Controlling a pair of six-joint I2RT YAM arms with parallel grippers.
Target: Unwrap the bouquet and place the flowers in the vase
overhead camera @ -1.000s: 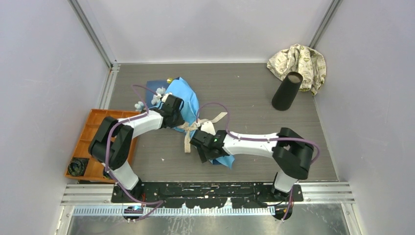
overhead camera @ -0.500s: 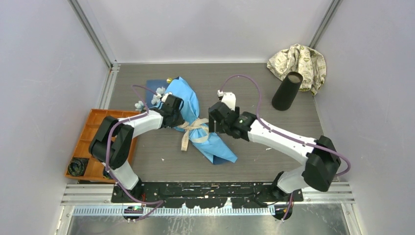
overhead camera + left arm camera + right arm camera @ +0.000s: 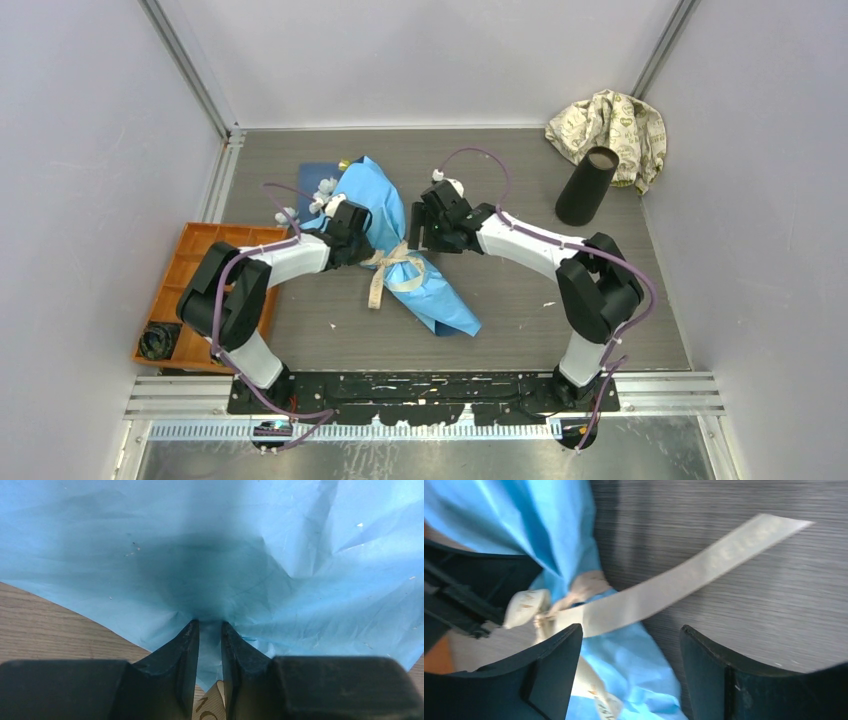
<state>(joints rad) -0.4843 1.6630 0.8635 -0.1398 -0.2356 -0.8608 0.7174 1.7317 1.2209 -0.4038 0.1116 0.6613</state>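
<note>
While the bouquet (image 3: 435,295) lies slantwise on the grey worktop (image 3: 520,320), left of centre, both arms reach in over it from the near edge. It's a long bundle in blue paper (image 3: 280,555), narrow end toward near-right, wide end toward far-left, w/ a cream ribbon (image 3: 392,262) tied round its middle. One ribbon tail trails off the paper onto the worktop on the near-left side. Pale flowers (image 3: 322,190) peek out at the wide far-left end, inside the wrap.

L jaws sit on the left side of the bundle, just beyond the ribbon knot. They are nearly together and clamped on a fold of the blue paper; the L wrist view shows the paper puckered where the tips pinch it.

R jaws are on the opposite side of the bundle, just beside the knot, standing well apart w/ nothing gripped. The R wrist view shows a flat ribbon strip running from the knot out across the worktop just past the tips. It's blurred, so can't tell if it touches either tip.

Vase (image 3: 587,186), a tall black cylinder, stands far-right, well apart from the bouquet, right in front of a crumpled beige patterned cloth (image 3: 612,122) in the far-right corner.

Orange tray (image 3: 175,255) sits at the worktop's left edge near the L arm's base, w/ a small black item (image 3: 160,340) in its near compartment.
</note>
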